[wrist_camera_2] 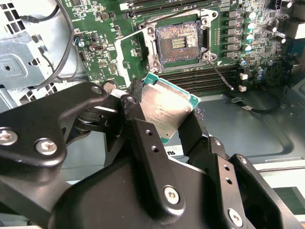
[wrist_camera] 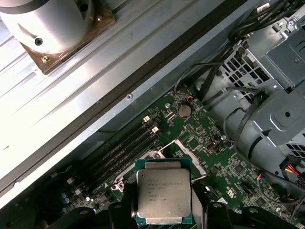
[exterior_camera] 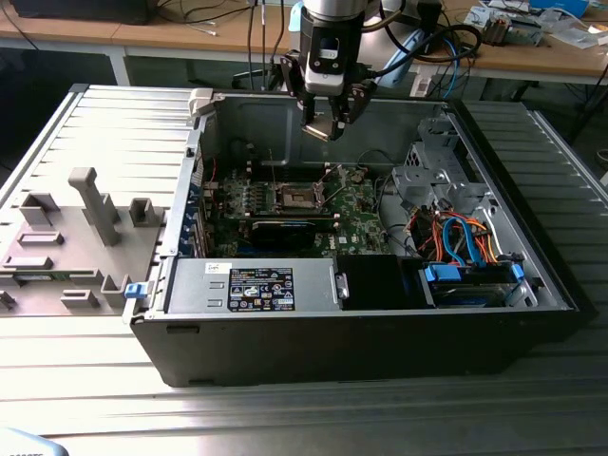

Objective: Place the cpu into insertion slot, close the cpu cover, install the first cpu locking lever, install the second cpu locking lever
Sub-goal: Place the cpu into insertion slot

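Note:
My gripper [exterior_camera: 326,126] hangs above the open computer case, shut on the cpu [wrist_camera_2: 162,106], a square chip with a silver-grey top and green edge. Black fingers [wrist_camera_2: 143,131] clamp it on two opposite edges. In the first wrist view the cpu [wrist_camera: 163,193] faces up at the camera. The insertion slot [wrist_camera_2: 178,43] lies below on the green motherboard [exterior_camera: 353,214], its dark contact field uncovered. A thin silvery frame [wrist_camera: 187,151] at the slot's edge looks like the cpu cover, swung off the slot. A thin metal lever [wrist_camera_2: 221,76] sticks out beside the slot.
The case holds a power supply [exterior_camera: 256,285] at the front, a grey drive cage [exterior_camera: 442,171] and coloured cables [exterior_camera: 456,237] on the exterior view's right. A long black card [exterior_camera: 285,228] and memory slots [wrist_camera_2: 200,78] flank the slot. Grey fixtures [exterior_camera: 85,204] stand outside, left.

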You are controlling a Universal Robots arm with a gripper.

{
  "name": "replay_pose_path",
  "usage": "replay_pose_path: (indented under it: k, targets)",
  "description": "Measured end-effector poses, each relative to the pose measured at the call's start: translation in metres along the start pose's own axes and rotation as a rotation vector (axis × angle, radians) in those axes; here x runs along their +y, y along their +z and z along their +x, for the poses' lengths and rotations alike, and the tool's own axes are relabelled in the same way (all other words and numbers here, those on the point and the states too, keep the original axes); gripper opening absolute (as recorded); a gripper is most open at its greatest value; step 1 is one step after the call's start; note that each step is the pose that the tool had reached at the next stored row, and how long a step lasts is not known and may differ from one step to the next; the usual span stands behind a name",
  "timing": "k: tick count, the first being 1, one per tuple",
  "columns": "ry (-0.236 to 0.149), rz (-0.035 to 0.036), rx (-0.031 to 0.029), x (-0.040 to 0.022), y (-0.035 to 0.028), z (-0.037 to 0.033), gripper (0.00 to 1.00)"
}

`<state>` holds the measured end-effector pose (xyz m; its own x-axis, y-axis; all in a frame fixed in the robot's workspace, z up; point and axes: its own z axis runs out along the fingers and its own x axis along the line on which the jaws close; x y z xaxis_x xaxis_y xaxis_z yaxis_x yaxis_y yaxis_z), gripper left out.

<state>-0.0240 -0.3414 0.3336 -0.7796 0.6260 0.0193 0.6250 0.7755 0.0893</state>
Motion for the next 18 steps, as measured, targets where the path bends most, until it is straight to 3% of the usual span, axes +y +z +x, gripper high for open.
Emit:
replay_pose_path:
  k: [18]
  targets:
    - [0.010,-0.0002,-0.0009,0.0000,0.0000,0.0000,0.55]
